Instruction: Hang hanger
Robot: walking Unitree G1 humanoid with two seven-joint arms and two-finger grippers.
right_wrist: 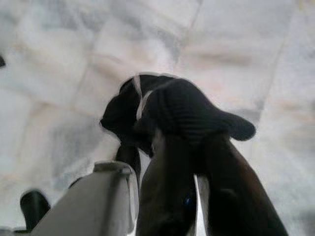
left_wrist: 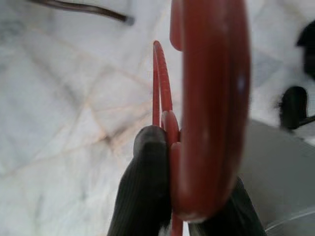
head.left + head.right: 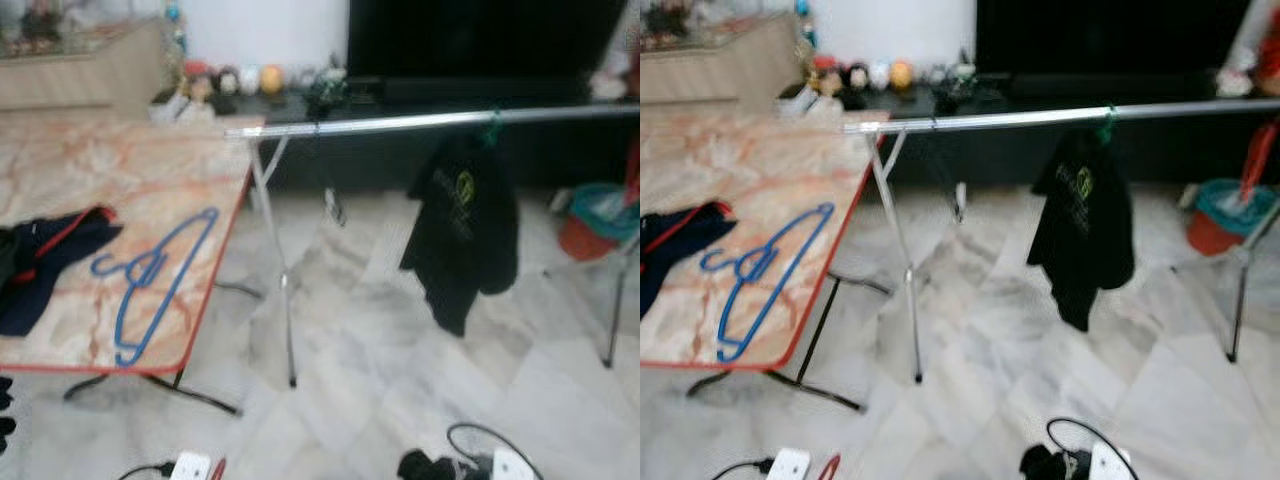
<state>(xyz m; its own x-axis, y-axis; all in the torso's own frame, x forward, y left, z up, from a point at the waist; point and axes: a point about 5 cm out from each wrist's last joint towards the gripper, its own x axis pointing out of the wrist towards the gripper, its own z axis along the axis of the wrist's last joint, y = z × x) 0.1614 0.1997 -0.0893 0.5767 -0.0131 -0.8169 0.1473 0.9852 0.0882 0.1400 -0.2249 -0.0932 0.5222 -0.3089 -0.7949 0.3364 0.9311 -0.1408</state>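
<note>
While your left hand (image 2: 172, 147) hangs low over the marble floor (image 2: 64, 123), its fingers pinch a red hanger (image 2: 209, 98); right hand (image 1: 197, 162) holding a bunched black cloth. Further out: desk (image 3: 120, 180) bearing a blue hanger (image 3: 155, 280). Furthest: steel rail (image 3: 420, 122), one black shirt (image 3: 462, 230) hung. Step, by my reading: carrying. Next: raise the hook over bare rail.

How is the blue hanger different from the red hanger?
The blue hanger lies flat on the marble-patterned table; the red hanger is pinched in the left tool, above the floor. The blue hanger is free, touched by no tool; the red hanger is gripped. The blue one is blue, the other red. Both look like plastic, and neither hangs on the rail yet.
</note>
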